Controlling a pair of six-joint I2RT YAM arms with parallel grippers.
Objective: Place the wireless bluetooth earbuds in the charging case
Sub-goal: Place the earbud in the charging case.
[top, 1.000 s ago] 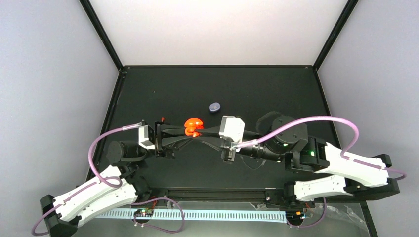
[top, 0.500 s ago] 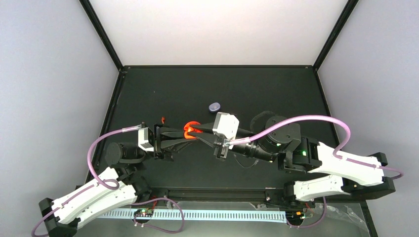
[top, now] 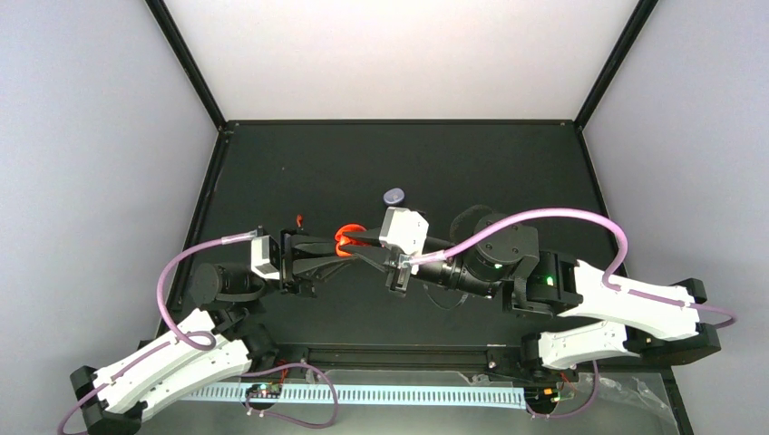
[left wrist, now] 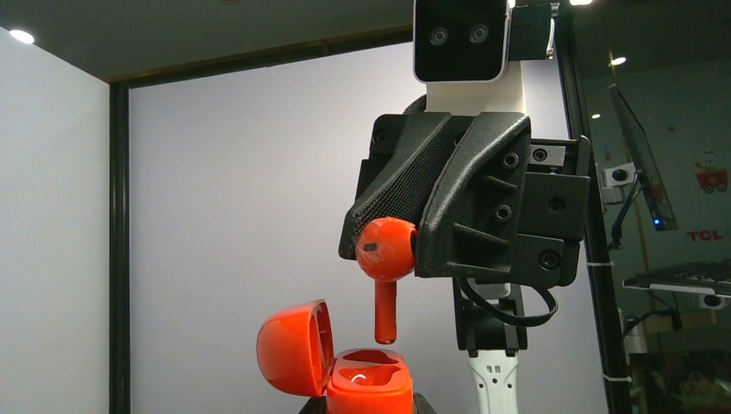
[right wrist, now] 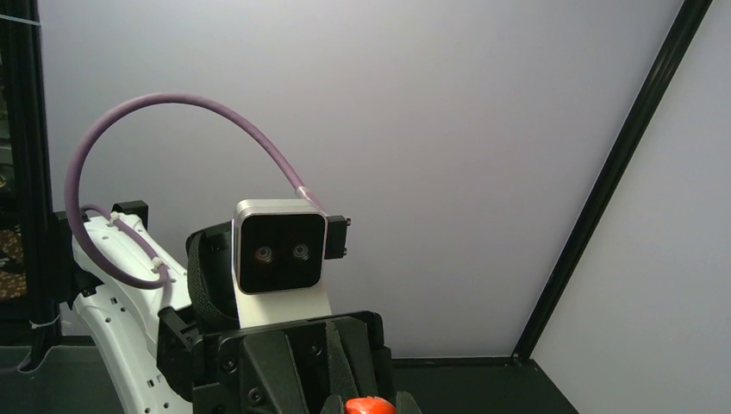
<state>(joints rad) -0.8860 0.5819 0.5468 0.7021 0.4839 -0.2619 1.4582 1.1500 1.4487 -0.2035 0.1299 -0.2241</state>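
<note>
My left gripper is shut on the base of a red-orange charging case, held upright off the table with its lid swung open to the left. Both sockets in the case look empty. My right gripper is shut on the round head of a red-orange earbud. Its stem hangs straight down, with the tip just above the case's rear socket and a small gap between them. In the right wrist view only the top of that earbud shows between the fingertips. Another small red-orange earbud lies on the table.
A closed lavender case rests on the black table behind the two grippers. Black frame posts stand at the table's back corners, and grey walls enclose it. The two grippers meet at the left centre of the table.
The right arm has moved left and brought the earbud over the open case. The left gripper with the case has also shifted slightly left.
</note>
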